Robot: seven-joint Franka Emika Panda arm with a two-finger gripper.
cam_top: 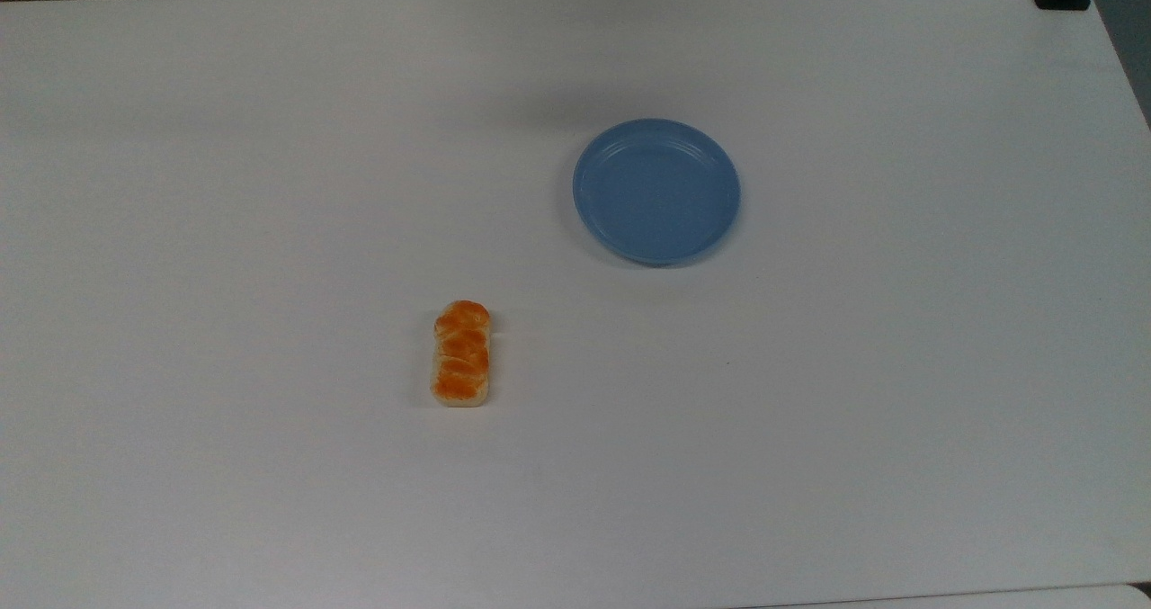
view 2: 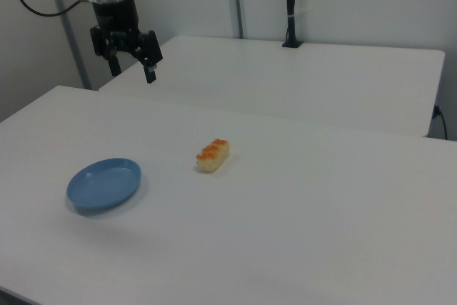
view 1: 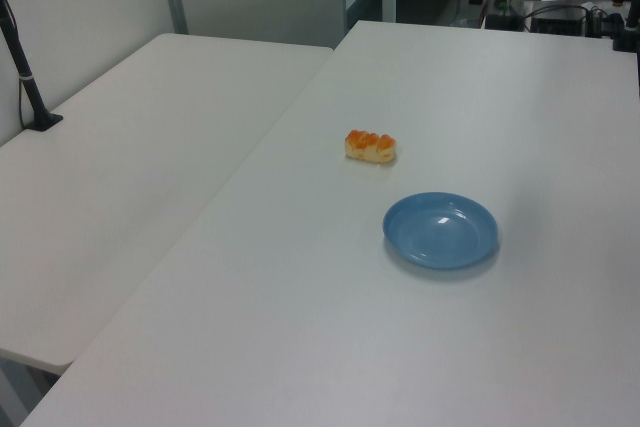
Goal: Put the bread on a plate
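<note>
I see my end effector [view 2: 131,68] spread wide, high over the matte worktop [view 2: 321,205]; below it lie the ringed round plate [view 2: 104,184] and, farther off, the glossy segmented bread [view 2: 213,156], long axis pointing away from the plate.

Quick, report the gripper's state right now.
Gripper: open, holding nothing, up in the air above the table; the bread lies untouched.

Bread [cam_top: 462,353]: glossy orange-brown crust in segments, paler matt beige sides; looks like moulded plastic.
Plate [cam_top: 656,191]: light-blue, smooth, looks plastic, mostly matt with a faint sheen, fine raised rings on the rim.
Table [cam_top: 270,186]: white, smooth matt top.
Gripper [view 2: 131,69]: black fingers, dull finish, apparently plastic or coated metal.
Post [view 2: 289,3]: black, matt, on the far table.
</note>
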